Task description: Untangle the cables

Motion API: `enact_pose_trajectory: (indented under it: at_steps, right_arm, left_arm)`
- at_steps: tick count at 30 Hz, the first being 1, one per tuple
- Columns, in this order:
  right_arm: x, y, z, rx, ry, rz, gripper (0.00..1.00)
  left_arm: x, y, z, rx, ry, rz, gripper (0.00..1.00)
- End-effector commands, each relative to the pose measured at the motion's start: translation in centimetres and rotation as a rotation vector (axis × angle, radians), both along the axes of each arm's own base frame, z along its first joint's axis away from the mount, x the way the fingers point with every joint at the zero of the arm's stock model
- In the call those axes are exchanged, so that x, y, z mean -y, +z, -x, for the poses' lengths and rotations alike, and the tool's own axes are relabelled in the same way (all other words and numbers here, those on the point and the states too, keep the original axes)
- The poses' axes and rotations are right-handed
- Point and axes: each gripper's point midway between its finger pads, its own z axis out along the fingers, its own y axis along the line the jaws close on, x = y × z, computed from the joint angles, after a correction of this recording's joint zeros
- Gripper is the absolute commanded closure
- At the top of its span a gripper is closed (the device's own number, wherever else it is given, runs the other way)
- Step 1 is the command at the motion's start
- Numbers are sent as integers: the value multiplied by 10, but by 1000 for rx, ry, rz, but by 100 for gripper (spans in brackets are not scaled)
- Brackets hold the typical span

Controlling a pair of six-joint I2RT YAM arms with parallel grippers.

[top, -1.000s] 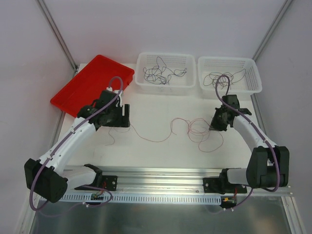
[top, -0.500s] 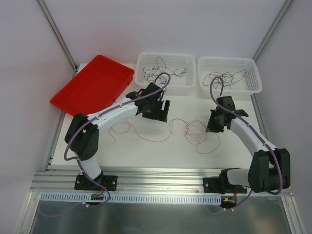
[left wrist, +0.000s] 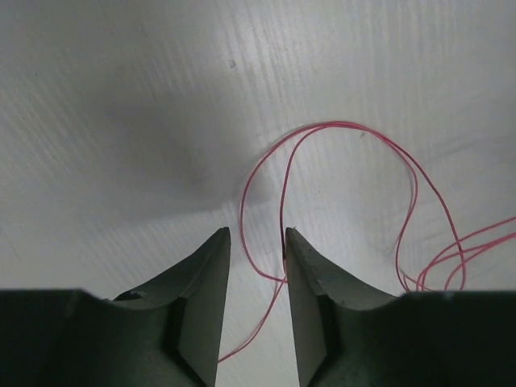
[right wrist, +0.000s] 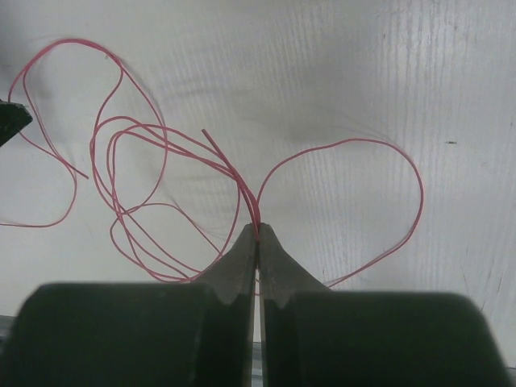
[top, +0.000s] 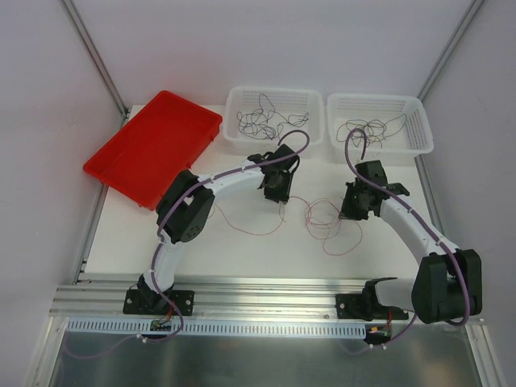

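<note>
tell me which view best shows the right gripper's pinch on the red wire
The right wrist view: the right gripper pinches the red-pink wire at its fingertips, loops fanning out beyond. The top view shows that gripper small at the tangle's edge, the pinch unreadable. The left wrist view shows other wire loops, not the right gripper.
</note>
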Motion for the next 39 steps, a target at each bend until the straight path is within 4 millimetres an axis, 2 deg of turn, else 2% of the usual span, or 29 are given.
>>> enact_pose_trajectory:
  at_steps: [1, 3, 7, 10, 13, 15, 16, 18, 19, 20, 21, 22, 23, 25, 26, 27, 30, 31, 34, 39]
  right_arm:
    - [-1, 0, 7, 5, -1, 5, 99]
    - [-1, -1, 9, 2, 0, 6, 99]
    - [0, -4, 10, -2, -4, 10, 99]
    - [1, -5, 11, -2, -4, 18, 99]
    - [2, -6, 11, -1, -6, 21, 99]
    - [4, -8, 12, -7, -11, 30, 99]
    - [5, -8, 12, -6, -10, 35, 99]
    - [8, -10, 13, -11, -18, 52, 99]
    - [9, -11, 14, -16, -18, 54, 99]
    - [9, -12, 15, -20, -19, 54, 99]
    - [9, -13, 16, -26, -21, 56, 99]
    - [9, -13, 15, -25, -22, 55, 99]
    - [10, -16, 17, -37, -24, 58, 99]
    - [15, -20, 16, -42, -41, 86, 99]
    - [17, -22, 17, -51, -46, 91, 99]
    - [18, -25, 19, -61, -48, 92, 99]
    - [21, -30, 21, -80, -61, 90, 99]
    - [22, -31, 21, -83, -65, 90, 99]
    - [25, -34, 22, -94, -76, 90, 99]
    - [31, -34, 22, -97, -95, 87, 99]
  left_arm:
    - [4, 0, -6, 16, 19, -6, 72]
    - [4, -1, -4, 12, 14, -8, 85]
    - [3, -4, 0, 2, 7, -10, 99]
    - [-4, 0, 2, 13, 14, -21, 100]
    - [-13, 19, 3, 56, 18, -18, 100]
    - [-24, 23, 3, 84, 27, -47, 100]
    - [-31, 40, 0, 119, 42, -33, 100]
    - [-50, 44, 1, 133, 73, -52, 100]
    - [-60, 63, 0, 167, 101, -34, 100]
    - [-81, 60, -1, 156, 142, -48, 100]
    - [-92, 65, -1, 161, 164, -44, 100]
    - [-104, 86, -2, 200, 194, -19, 100]
    - [-130, 97, -2, 215, 246, -8, 100]
    - [-154, 109, -1, 232, 298, 12, 100]
    - [-168, 109, 5, 225, 312, 12, 100]
    - [-189, 129, 3, 269, 360, 37, 100]
    - [-223, 147, 10, 310, 397, 26, 100]
    - [-239, 164, 11, 351, 433, 38, 100]
    - [-277, 190, 20, 407, 497, 19, 100]
    - [-327, 218, 34, 479, 590, -59, 100]
